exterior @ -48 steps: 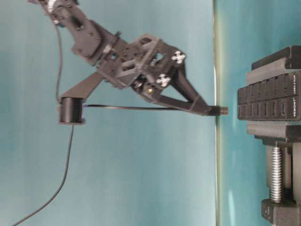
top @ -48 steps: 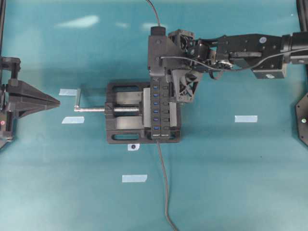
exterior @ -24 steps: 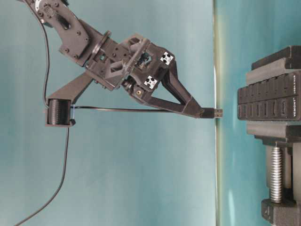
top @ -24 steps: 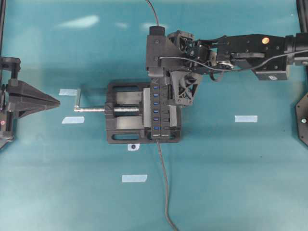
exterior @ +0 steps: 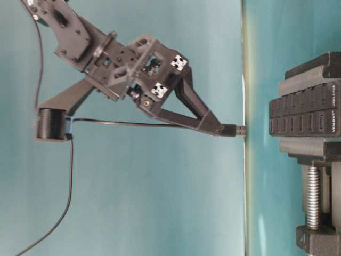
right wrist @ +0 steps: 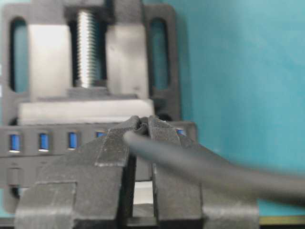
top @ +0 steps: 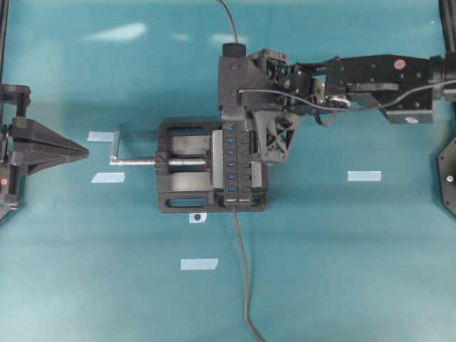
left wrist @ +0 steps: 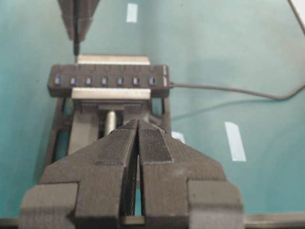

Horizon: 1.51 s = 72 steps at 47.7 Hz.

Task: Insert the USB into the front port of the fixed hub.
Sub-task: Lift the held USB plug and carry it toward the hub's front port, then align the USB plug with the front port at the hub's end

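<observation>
My right gripper (exterior: 217, 128) (right wrist: 142, 125) points down at the table and is shut on the USB (exterior: 236, 130) (left wrist: 75, 46). Its plug tip sticks out below the fingertips, and its thin dark cable (exterior: 133, 124) (right wrist: 190, 162) trails back over the fingers. The plug hangs a short way above the fixed hub (top: 231, 160) (exterior: 301, 124) (left wrist: 107, 81) (right wrist: 43, 141), over the end opposite the white print, not touching it. The hub's row of blue ports faces up. My left gripper (top: 82, 151) (left wrist: 138, 125) rests shut and empty at the far left, facing the hub.
A black vise (top: 182, 192) (exterior: 314, 213) with a silver screw handle (top: 135, 162) clamps the hub. The hub's own cable (top: 242, 271) runs toward the table's front edge. Pale tape strips (top: 364, 175) (top: 199, 263) (top: 100, 136) lie on the teal surface.
My right gripper has lifted a little higher above the hub, carrying the USB with it. The left arm, hub and vise have not moved.
</observation>
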Tool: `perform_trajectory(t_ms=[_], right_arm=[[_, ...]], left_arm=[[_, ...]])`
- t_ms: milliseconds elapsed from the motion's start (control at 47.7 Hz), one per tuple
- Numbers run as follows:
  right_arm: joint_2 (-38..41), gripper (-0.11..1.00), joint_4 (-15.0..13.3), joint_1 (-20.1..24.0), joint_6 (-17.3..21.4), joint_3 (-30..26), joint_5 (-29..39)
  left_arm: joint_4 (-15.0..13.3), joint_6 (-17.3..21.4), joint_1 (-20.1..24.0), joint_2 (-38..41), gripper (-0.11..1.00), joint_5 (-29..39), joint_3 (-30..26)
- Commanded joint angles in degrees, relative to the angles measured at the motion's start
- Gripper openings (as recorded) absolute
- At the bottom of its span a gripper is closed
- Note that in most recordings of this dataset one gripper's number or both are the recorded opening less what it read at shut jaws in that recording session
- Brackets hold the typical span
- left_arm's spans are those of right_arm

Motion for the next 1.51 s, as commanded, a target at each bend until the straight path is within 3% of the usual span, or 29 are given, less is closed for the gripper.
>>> perform_trajectory(t_ms=[0,691,1487], right_arm=[[-2.5,0.07,0.1,1.3,1.4,-1.1,-0.3],[-2.6,0.07,0.1,7.5,9.1,0.1,1.8],[-0.4,0.07,0.1,10.4,12.4,0.2,0.9]], left_arm=[[0.1,-0.1,-0.1,0.3,0.0,-0.3,-1.1],[0.1,-0.1,-0.1,0.3,0.0,-0.4,-1.0],[0.1,-0.1,-0.4,0.3,0.0,-0.4,-0.4]])
